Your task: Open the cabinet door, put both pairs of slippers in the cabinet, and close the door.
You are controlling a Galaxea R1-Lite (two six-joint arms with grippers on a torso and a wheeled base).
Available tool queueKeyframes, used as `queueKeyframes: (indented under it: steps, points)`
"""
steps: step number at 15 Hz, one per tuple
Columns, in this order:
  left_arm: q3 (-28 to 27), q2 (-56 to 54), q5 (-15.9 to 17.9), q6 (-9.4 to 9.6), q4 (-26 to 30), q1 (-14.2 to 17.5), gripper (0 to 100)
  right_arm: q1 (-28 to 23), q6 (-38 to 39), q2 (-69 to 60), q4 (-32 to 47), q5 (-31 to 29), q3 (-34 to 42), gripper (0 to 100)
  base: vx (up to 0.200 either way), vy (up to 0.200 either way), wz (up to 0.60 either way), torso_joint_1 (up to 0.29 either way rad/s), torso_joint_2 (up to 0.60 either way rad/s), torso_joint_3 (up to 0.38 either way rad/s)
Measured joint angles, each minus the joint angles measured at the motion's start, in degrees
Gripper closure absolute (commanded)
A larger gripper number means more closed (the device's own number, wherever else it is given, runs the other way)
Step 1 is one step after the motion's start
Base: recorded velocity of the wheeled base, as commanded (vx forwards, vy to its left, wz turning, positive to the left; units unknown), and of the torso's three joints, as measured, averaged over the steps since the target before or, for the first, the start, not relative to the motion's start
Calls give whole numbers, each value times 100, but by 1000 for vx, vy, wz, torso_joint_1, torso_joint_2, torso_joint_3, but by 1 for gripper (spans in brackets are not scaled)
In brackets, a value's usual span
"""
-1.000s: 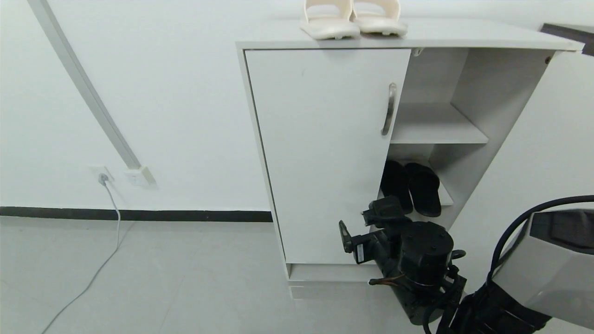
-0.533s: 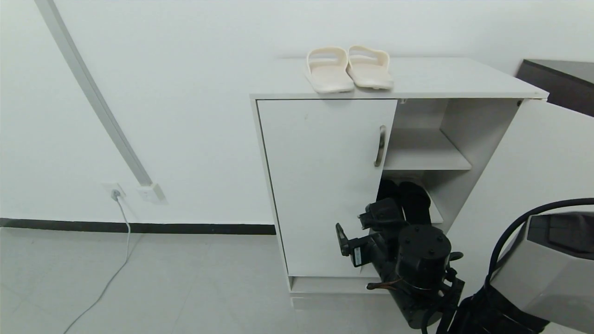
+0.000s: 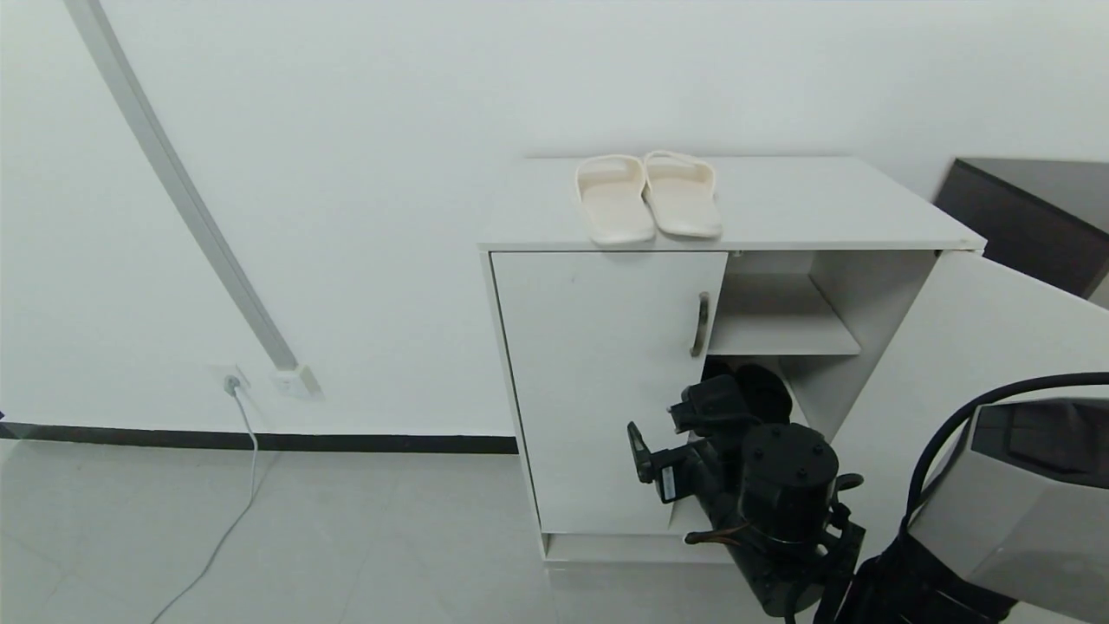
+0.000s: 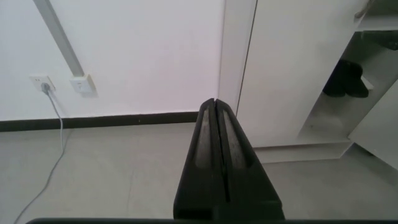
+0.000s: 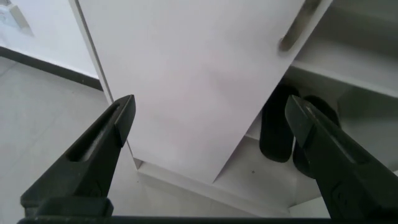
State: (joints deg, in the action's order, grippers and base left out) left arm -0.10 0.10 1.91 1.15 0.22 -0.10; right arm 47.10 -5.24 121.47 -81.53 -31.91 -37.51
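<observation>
Door open, black slippers shelved beyond the wide, empty right pincer. Cream slippers wait above it; left pincer closed.

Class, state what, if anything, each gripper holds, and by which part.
Nothing is held. The left gripper is shut on empty air; the right gripper is open and empty before the closed white cabinet door.

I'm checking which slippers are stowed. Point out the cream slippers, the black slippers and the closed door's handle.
cream slippers (image 3: 617,206): head view, footbed of the left slipper.
black slippers (image 5: 278,132): right wrist view, middle of the slipper by the door.
door handle (image 3: 699,324): head view, middle of the bar.
</observation>
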Motion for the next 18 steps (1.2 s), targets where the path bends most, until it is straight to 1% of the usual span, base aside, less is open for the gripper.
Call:
queueKeyframes:
  steps: [6,13,16,18]
  points:
    - [0,0,0,-2,0,2,100,-2,0,2,-48,1,15,0,0,0,0,215,-523,-316]
    - [0,0,2,-2,2,2,100,-2,-17,4,-118,0,66,0,0,0,0,256,-580,-327]
    - [0,0,0,-2,0,0,100,-6,-20,20,-107,1,68,0,0,0,0,196,-445,-240]
    - [0,0,2,0,2,2,100,-37,-20,33,-132,12,88,0,0,0,0,80,-183,-95]
